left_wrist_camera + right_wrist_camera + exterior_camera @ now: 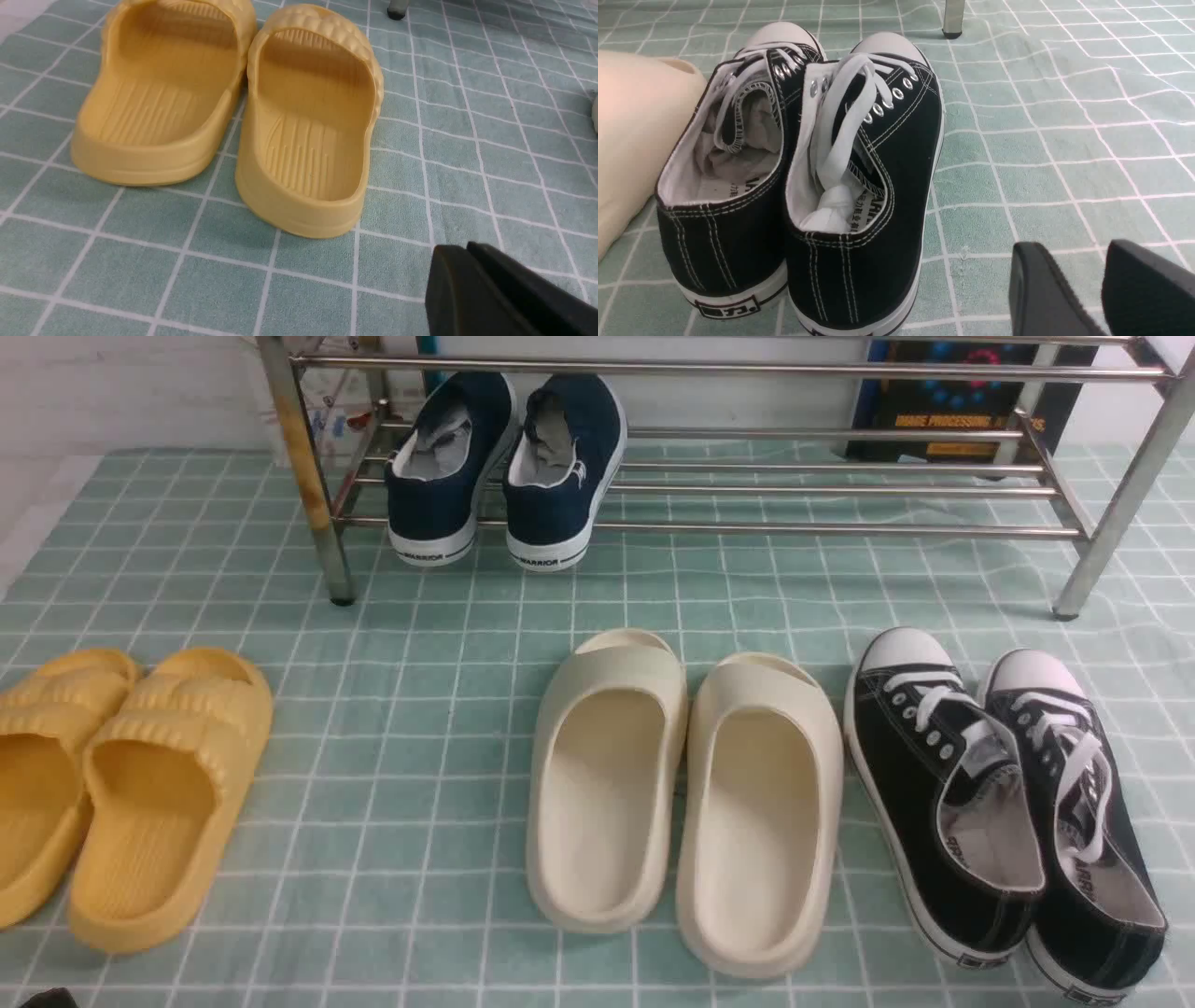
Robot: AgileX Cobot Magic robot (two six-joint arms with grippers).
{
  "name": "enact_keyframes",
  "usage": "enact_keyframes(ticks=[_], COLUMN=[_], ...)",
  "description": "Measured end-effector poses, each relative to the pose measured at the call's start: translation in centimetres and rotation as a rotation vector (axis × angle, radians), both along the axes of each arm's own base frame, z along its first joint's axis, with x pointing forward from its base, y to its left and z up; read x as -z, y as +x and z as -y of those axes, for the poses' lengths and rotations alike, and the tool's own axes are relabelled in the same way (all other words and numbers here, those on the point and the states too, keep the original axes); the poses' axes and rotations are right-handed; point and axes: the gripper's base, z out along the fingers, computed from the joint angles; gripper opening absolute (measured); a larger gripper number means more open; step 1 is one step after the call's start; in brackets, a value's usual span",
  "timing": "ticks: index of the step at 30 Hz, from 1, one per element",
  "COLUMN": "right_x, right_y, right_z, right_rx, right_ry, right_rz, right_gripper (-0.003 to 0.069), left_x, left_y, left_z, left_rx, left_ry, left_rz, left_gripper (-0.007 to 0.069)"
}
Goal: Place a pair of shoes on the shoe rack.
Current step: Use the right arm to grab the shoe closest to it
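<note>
Beside the cream rubber slides (607, 784), black canvas white-laced sneakers (990, 840) sit short of the steel-tube shoe rack (747, 527). My right jaws apart, empty; left jaws together. Risk: pinching one collar strands its mate.

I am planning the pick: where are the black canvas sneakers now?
In the front view, the black canvas sneakers stand at the near right, beside the cream slides, in front of the shoe rack.

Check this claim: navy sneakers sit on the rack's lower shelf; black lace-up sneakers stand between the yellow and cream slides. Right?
No. The front view shows the cream slides between the yellow slides and the black lace-up sneakers. Navy sneakers on the shoe rack's lower shelf is correct.
</note>
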Motion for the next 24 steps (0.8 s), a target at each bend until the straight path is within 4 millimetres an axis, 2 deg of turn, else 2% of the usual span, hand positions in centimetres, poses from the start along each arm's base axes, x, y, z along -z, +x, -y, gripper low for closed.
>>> enact_keyframes(ticks=[18, 23, 24], right_x=[0.0, 0.0, -0.1], right_y=[0.0, 0.0, 0.1], right_z=[-0.1, -0.7, -1.1], right_rx=[-0.003, -0.016, -0.025], right_ry=[0.032, 0.208, 0.328], right_rz=[0.002, 0.013, 0.02], right_gripper=[0.0246, 0.0246, 0.0246], left_x=[0.0, 0.0, 0.0], left_y=[0.0, 0.0, 0.0], left_z=[0.0, 0.0, 0.0], left_rx=[0.0, -0.001, -0.001], left_ry=[0.0, 0.0, 0.0], left_rz=[0.0, 0.0, 0.0], left_gripper=[0.005, 0.0054, 0.0057])
